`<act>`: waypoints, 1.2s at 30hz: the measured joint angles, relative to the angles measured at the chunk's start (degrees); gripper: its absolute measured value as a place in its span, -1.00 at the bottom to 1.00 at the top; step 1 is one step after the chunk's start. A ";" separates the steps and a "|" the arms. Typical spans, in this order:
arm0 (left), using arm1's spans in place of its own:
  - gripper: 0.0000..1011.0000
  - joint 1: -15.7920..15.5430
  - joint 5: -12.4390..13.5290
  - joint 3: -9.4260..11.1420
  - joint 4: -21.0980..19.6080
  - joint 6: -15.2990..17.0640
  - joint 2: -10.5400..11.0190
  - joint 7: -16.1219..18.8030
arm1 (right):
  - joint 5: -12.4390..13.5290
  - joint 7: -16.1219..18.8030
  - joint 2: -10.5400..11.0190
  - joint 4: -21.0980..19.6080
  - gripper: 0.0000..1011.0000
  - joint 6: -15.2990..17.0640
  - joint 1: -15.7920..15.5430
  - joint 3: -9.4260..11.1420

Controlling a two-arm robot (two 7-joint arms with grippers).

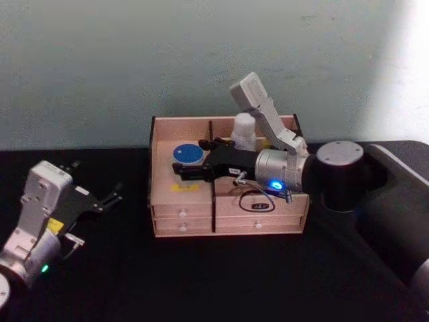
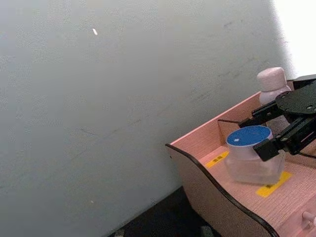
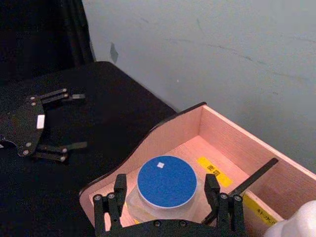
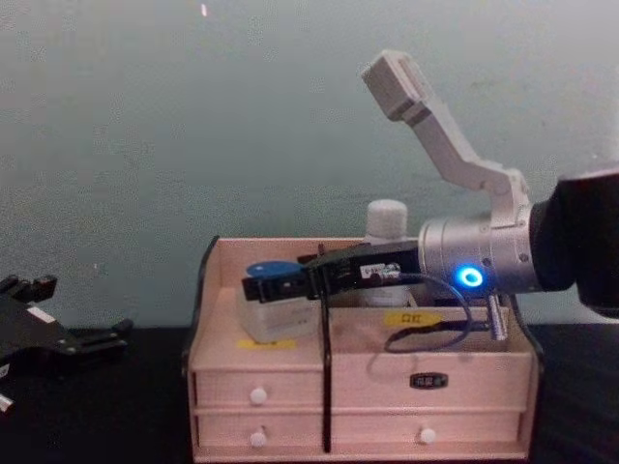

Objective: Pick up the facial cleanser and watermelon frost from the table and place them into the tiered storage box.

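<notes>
The right wrist view shows the right gripper [image 3: 165,193] spread around a blue-lidded jar [image 3: 166,181]; the left gripper [image 1: 107,198] rests open.

A black tabletop [image 1: 201,275] is lying under everything, running dark and bare toward its front edge and both side edges. A pale grey-green wall [image 1: 134,60] is standing along the tabletop's back edge, and a patch of bright light [image 1: 402,60] is falling across the wall near its right side
</notes>
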 joint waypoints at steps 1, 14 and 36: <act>0.98 0.00 0.00 0.00 0.00 0.00 0.00 0.00 | 0.00 0.00 0.00 0.00 0.98 -0.01 0.00 0.00; 0.98 0.00 0.00 0.00 0.00 0.00 0.00 0.00 | 2.88 -2.68 2.20 -8.89 0.98 -3.03 -3.71 4.53; 0.98 0.00 0.00 0.00 0.00 0.00 0.00 0.00 | 3.21 -17.89 9.16 -22.80 0.98 -7.75 -15.30 17.04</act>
